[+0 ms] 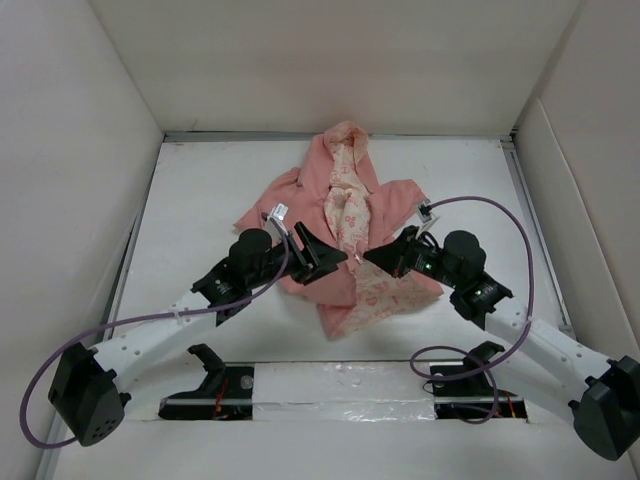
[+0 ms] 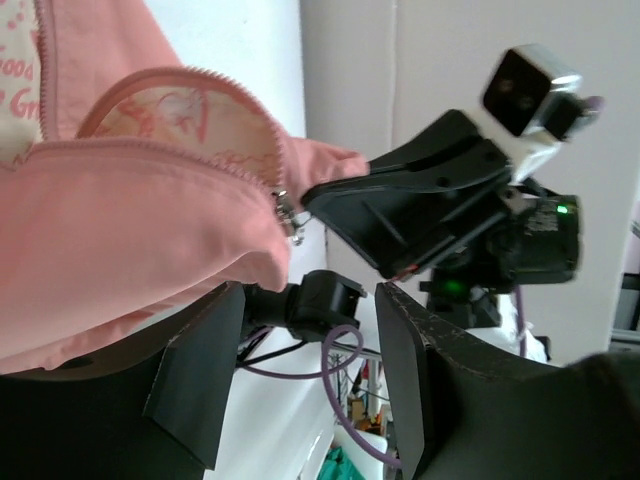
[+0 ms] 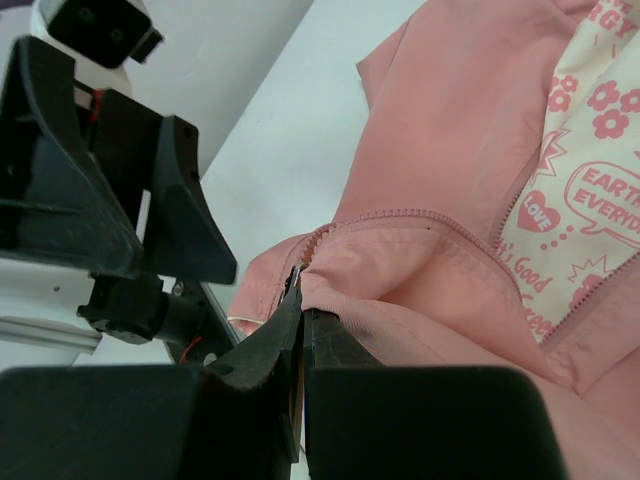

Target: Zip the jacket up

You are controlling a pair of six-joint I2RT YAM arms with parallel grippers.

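On a white table (image 1: pixel 200 200) boxed in by pale walls (image 1: pixel 350 60), we find the jacket (image 1: pixel 385 205) lying open near the middle, hood toward the far wall, its cream printed lining bared between the salmon front panels and turned out at the hem nearest the arms. We see the left arm (image 1: pixel 160 335) and the right arm (image 1: pixel 530 340) reach in from the near corners and meet low on the garment's front, tips almost facing each other. A purple cable (image 1: pixel 60 350) loops off the left arm, a second cable (image 1: pixel 510 215) off the right. The left gripper (image 1: pixel 330 255) stands spread wide with nothing between its fingers; from its own wrist view a fold of pink fabric bulges over one finger (image 2: pixel 190 380) and crowds that side of the gap. The right gripper (image 3: pixel 302 300) is pinched closed on the jacket where the zipper teeth (image 3: pixel 400 215) run together, its black fingers covering most of that spot in its own view. We can make out the small metal slider (image 2: pixel 288 215) hanging just at the right fingertips.
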